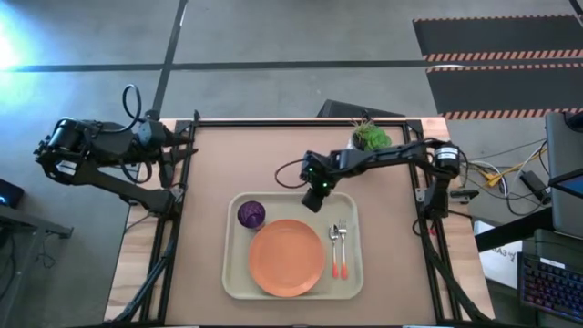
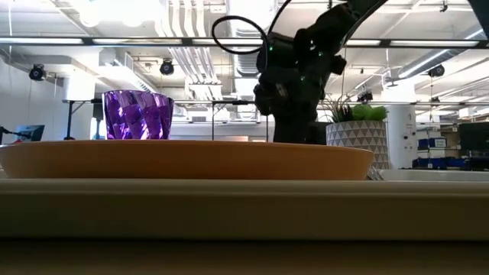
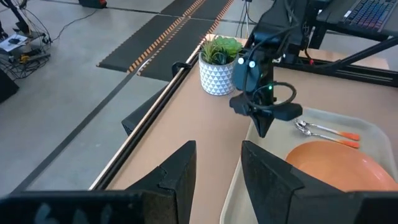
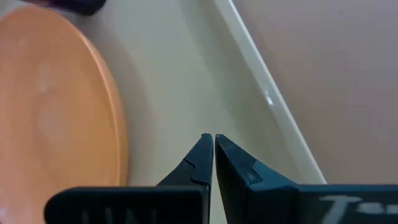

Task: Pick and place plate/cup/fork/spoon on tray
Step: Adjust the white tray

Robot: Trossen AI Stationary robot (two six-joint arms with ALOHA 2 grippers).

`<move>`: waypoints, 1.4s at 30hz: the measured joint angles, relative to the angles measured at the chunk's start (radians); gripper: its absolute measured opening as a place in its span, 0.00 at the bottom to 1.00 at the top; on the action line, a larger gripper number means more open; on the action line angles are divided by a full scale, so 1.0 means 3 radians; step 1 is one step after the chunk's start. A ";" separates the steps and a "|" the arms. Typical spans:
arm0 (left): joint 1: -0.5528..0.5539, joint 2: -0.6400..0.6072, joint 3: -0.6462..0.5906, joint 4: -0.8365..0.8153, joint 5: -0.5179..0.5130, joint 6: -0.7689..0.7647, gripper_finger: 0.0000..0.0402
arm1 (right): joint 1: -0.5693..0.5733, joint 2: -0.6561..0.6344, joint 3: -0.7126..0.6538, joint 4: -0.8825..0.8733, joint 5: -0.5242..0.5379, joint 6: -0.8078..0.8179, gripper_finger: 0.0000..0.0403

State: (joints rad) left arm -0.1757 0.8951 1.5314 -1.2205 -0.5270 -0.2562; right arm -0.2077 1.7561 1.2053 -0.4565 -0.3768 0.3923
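Four pieces lie on the tray (image 1: 235,273) already: the plate (image 1: 287,258) fills its middle, the cup (image 1: 251,214) stands in the far left corner, and the fork (image 1: 344,248) and spoon (image 1: 334,248) lie side by side along the right edge, heads toward the far rim. The right tool (image 1: 312,201) hangs just above the tray's far rim, between cup and cutlery, fingers together and empty. The left tool (image 3: 216,177) waits off the counter's left edge, fingers apart. All of it looks light and stiff. The plate is smooth and shallow, so a pinch would have to come over its rim; flat on the tray it offers little to get under. The cup's faceted wall looks slick, and taking it across the lip seems safest. Fork and spoon are thin and nearly touching; the orange handles give the better hold, though closing on one may nudge the other.
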 joint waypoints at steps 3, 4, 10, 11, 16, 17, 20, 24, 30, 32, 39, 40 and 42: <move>0.0001 -0.0003 0.0000 0.0000 -0.0002 0.0000 0.28 | 0.0000 0.0114 -0.0001 0.0195 -0.0029 -0.0001 0.02; 0.0001 -0.0003 0.0000 0.0000 -0.0003 0.0000 0.28 | 0.0000 0.0152 -0.0002 0.0241 -0.0029 0.0000 0.02; 0.0001 -0.0004 0.0000 -0.0001 -0.0003 0.0001 0.28 | -0.0016 0.0348 -0.0005 0.0448 -0.0054 -0.0017 0.02; 0.0001 -0.0004 0.0000 -0.0001 -0.0003 0.0001 0.28 | -0.0024 0.0374 -0.0005 0.0448 -0.0053 -0.0039 0.02; 0.0000 -0.0005 0.0000 -0.0001 -0.0003 0.0001 0.28 | -0.0123 0.0425 -0.0006 0.0511 -0.0099 -0.0094 0.02; 0.0000 -0.0005 0.0000 -0.0001 -0.0003 0.0001 0.28 | -0.0149 0.0425 -0.0006 0.0525 -0.0102 -0.0120 0.02; 0.0000 -0.0004 0.0000 -0.0003 -0.0003 0.0001 0.28 | -0.0258 0.0423 -0.0006 0.0564 -0.0081 -0.0177 0.02; 0.0000 -0.0004 0.0000 -0.0003 -0.0003 -0.0001 0.28 | -0.0413 0.0417 -0.0006 0.0594 -0.0043 -0.0230 0.02; 0.0001 -0.0004 0.0000 -0.0003 -0.0003 -0.0002 0.28 | -0.0521 0.0417 -0.0006 0.0595 -0.0048 -0.0310 0.02; 0.0001 -0.0006 0.0000 -0.0003 -0.0003 -0.0004 0.28 | -0.0540 0.0417 -0.0006 0.0603 -0.0055 -0.0332 0.02; 0.0001 -0.0013 0.0000 -0.0004 -0.0004 -0.0003 0.28 | -0.0601 0.0417 -0.0006 0.0698 0.0059 -0.0326 0.02; 0.0001 -0.0013 0.0000 -0.0004 -0.0004 -0.0003 0.28 | -0.0601 0.0417 -0.0006 0.0697 0.0056 -0.0322 0.02; 0.0001 -0.0013 0.0000 -0.0004 -0.0004 -0.0004 0.28 | -0.0601 0.0416 -0.0006 0.0697 0.0062 -0.0310 0.02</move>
State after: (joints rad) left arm -0.1753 0.8913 1.5314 -1.2217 -0.5282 -0.2573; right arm -0.3879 1.8809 1.2034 -0.2474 -0.3581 0.2995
